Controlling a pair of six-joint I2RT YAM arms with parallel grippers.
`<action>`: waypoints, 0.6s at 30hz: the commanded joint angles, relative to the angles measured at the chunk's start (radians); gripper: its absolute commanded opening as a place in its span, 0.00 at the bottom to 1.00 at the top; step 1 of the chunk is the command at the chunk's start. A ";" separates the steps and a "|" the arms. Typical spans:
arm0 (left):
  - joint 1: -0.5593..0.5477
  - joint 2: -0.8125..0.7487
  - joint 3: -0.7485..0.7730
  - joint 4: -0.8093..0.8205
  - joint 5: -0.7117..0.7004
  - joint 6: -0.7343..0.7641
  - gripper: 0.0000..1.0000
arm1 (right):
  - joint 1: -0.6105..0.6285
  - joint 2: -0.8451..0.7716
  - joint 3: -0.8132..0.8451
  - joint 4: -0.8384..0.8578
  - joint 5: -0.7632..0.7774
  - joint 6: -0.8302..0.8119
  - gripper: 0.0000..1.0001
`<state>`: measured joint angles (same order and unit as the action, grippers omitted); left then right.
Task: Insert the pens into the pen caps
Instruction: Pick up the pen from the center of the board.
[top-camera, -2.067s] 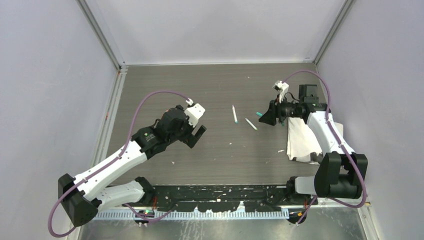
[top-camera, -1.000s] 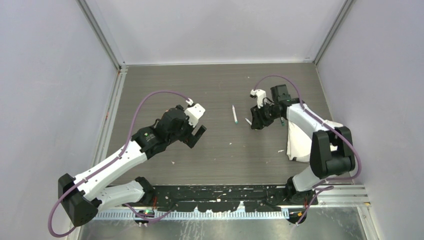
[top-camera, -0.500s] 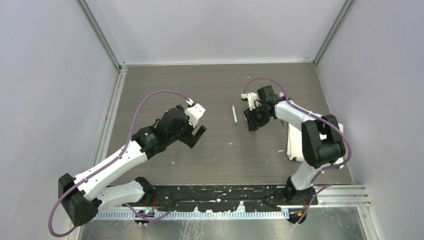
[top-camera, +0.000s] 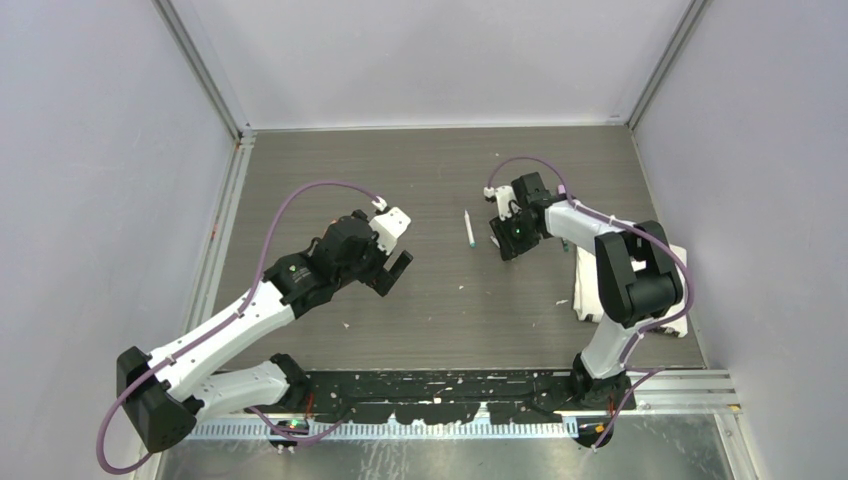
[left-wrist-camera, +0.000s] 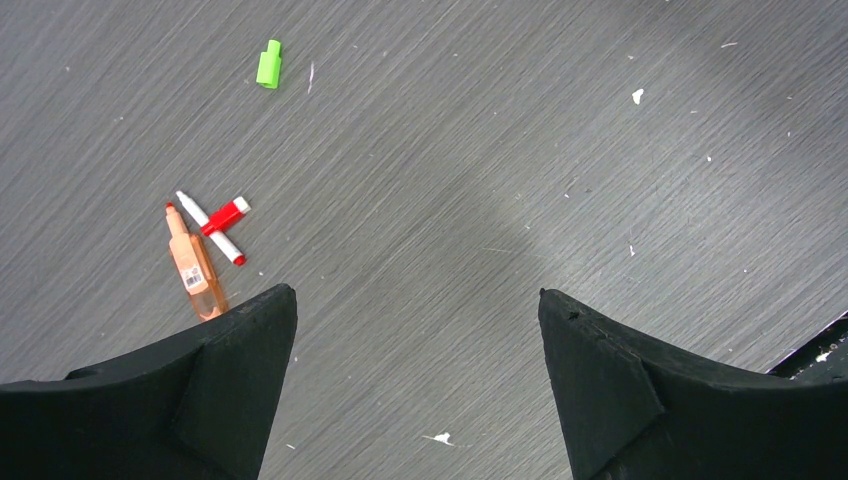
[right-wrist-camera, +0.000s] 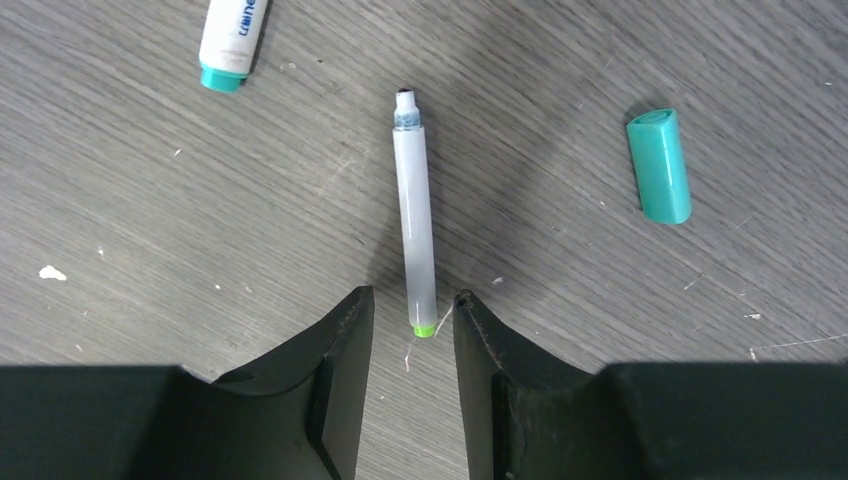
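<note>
**Four pens, three caps, none capped**

On the grey table (top-camera: 420, 170), right side, the right gripper (right-wrist-camera: 411, 296) points down over a pen. Right wrist view counts two pens and one cap:
- green-ended pen (right-wrist-camera: 413, 225), white body, dark bare tip pointing away from the gripper. It lies flat, and its green end sits right at the mouth of the gap between the fingertips.
- teal-ended pen (right-wrist-camera: 231, 40), white body, only partly in frame at the top left, well apart from the first.
- teal cap (right-wrist-camera: 659, 166), lying on its side to the right of the green-ended pen, not touching it.

The jaws stand part open with a narrow gap. They straddle the pen's end without pinching it, and nothing is held.

The left gripper (left-wrist-camera: 415, 292) hangs above the table with its jaws spread wide and nothing held. Left wrist view counts two pens and two caps:
- orange pen (left-wrist-camera: 190, 262), near the left fingertip.
- white pen with a red tip (left-wrist-camera: 197, 212), just beside the orange one.
- red cap (left-wrist-camera: 228, 214), lying crosswise on that white pen.
- bright green cap (left-wrist-camera: 268, 63), alone, well apart from the others.

One white cloth (top-camera: 590, 285) lies under the right arm.
</note>
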<state>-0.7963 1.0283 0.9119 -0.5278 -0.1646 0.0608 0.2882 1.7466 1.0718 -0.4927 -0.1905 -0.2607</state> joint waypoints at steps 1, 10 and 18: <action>0.005 0.001 0.001 0.038 0.002 0.007 0.91 | 0.014 0.013 0.039 0.038 0.043 0.017 0.40; 0.005 0.000 0.002 0.038 0.005 0.006 0.91 | 0.044 0.043 0.043 0.046 0.104 -0.005 0.35; 0.005 -0.002 0.002 0.037 0.008 0.006 0.91 | 0.057 0.068 0.063 0.021 0.114 -0.016 0.22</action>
<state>-0.7963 1.0283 0.9119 -0.5278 -0.1638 0.0605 0.3374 1.7863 1.1011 -0.4706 -0.1059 -0.2600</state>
